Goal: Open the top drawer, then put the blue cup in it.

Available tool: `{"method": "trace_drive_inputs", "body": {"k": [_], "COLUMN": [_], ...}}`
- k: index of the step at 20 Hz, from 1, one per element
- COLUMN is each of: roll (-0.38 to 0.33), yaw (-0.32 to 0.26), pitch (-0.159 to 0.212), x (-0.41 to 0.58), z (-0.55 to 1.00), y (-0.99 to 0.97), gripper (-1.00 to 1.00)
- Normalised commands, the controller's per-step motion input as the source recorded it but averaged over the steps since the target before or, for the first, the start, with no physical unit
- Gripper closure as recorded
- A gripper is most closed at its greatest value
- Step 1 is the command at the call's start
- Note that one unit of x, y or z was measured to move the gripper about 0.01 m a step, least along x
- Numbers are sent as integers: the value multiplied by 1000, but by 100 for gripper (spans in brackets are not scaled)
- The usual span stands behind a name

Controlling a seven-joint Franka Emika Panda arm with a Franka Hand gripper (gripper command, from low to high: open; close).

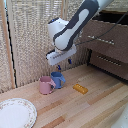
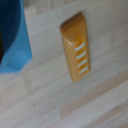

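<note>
Wooden planks in a pale finish form the table (image 1: 95,107), which carries every loose item in the scene. The blue cup (image 1: 58,79) stands upright near the middle of the table, its rim facing up. A pink mug (image 1: 46,85) stands at the blue cup's 8 o'clock in the exterior view, and the two appear to touch or nearly touch; the resolution does not settle which. A yellow block (image 1: 80,89) lies flat on the table at the blue cup's 4 o'clock, near it but clearly apart. A white plate (image 1: 15,113) with a patterned rim rests at the table's 7 o'clock corner in the exterior view, well apart from the cups.

The robot arm (image 1: 75,25) reaches in from the 1 o'clock direction of the exterior view. Its gripper (image 1: 59,65) hangs directly above the blue cup, at the cup's 12 o'clock, with a visible gap between them. The fingers are spread wide open, though they are small and blurred in the exterior view and do not appear in the wrist view.

The wrist view shows the yellow block lying on the wood, with four short pale stripes across one end, and a portion of the blue cup (image 2: 14,40) beside it.

The top drawer (image 1: 107,34) sits in a dark-brown cabinet at 2 o'clock in the exterior view. Its front appears pulled partly out from the cabinet, and a lower drawer (image 1: 109,62) sits beneath it.
</note>
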Motion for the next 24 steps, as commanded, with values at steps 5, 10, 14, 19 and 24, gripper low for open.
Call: {"method": "trace_drive_inputs", "body": {"k": [5,10,14,19,24], "roll": [162,100,13,11,17], "yaw": [-162,-118,-103,-49,0], "pitch": [8,13,-9,-4,0], "x": [395,69,0,-29,-9], "z": [-338,-298,-301,-126,-41], "y": [78,-78,-91,-50,-18], "gripper": [-100,-100,100,100,100]}}
